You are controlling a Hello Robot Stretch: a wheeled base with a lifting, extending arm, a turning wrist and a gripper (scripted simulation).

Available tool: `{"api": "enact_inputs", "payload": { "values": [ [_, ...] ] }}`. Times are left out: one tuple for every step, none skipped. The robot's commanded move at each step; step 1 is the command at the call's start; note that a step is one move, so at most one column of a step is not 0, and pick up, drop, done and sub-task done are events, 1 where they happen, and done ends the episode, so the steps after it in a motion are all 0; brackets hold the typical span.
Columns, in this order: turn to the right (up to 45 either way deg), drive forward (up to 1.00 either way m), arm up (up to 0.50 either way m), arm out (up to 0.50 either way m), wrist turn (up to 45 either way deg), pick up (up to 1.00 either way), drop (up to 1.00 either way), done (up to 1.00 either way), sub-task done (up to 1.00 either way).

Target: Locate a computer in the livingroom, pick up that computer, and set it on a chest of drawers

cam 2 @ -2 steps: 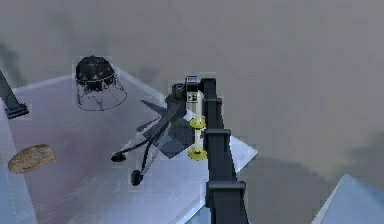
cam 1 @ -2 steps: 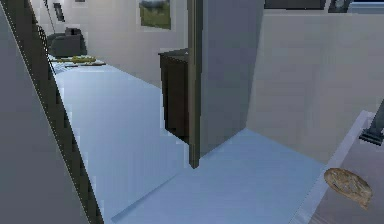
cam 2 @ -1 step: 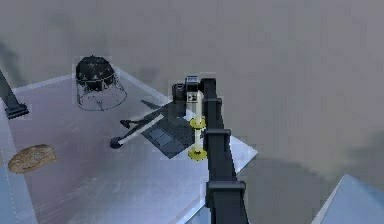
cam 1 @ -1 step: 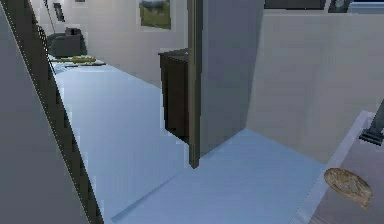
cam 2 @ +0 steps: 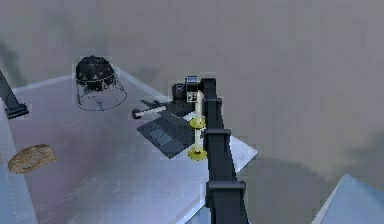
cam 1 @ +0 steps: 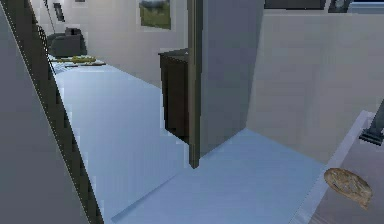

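A flat dark slab (cam 2: 163, 133), possibly a closed computer, lies on the pale tabletop (cam 2: 100, 185) near its far corner. My arm (cam 2: 224, 170) rises from the bottom edge beside it. The gripper (cam 2: 147, 108) reaches left from its dark body (cam 2: 186, 92), with the thin fingers (cam 2: 152, 104) just past the slab's far edge. I cannot tell whether the gripper holds anything, as the slab rests on the table right by it.
A dark wire dome (cam 2: 98, 82) stands at the table's far left, and a flat brown disc (cam 2: 30, 158), also seen as a disc (cam 1: 348, 186), lies nearer. Ahead, pale floor (cam 1: 120, 120) leads past a dark cabinet (cam 1: 175, 95) and a grey partition wall (cam 1: 228, 70).
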Motion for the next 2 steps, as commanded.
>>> {"api": "enact_inputs", "payload": {
  "values": [
    [0.0, 0.0, 0.0, 0.0, 21.0, 0.0, 0.0, 0.0, 0.0],
    [0.0, 0.0, -0.3, 0.0, 0.0, 0.0, 0.0, 0.0, 0.0]
  ]
}}
